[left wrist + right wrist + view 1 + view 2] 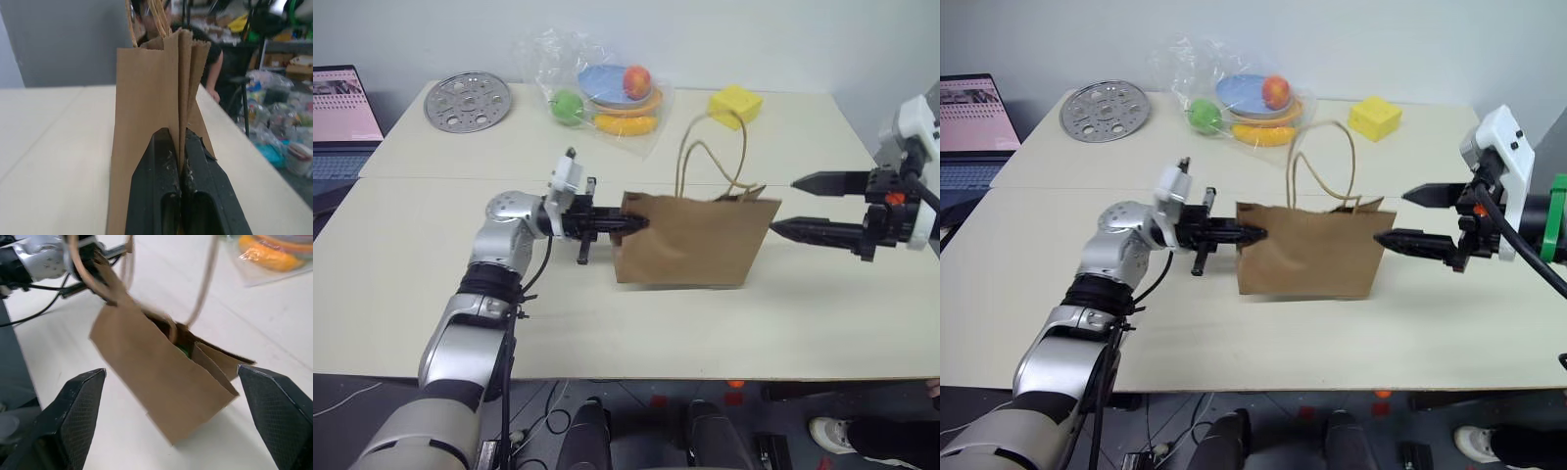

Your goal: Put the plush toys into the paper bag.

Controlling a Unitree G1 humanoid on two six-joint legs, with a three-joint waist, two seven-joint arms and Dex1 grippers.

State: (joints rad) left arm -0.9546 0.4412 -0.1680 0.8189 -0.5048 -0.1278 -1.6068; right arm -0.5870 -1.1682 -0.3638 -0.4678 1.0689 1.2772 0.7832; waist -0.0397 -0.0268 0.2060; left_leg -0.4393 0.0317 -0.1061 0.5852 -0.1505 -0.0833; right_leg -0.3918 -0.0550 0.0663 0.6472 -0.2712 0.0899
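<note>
Left gripper (631, 223) clamped on the side edge of the paper bag (695, 240) standing mid-tabletop (401, 264), right gripper (783, 208) spread wide beside the far edge; thin, light, crease-prone kraft paper, best pinched at a folded edge or rim.

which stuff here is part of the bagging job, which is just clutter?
Job: paper bag, left gripper shut on its edge, right gripper open beside it.
Clutter: yellow block, plastic bag of fruit, metal disc, laptop.
</note>
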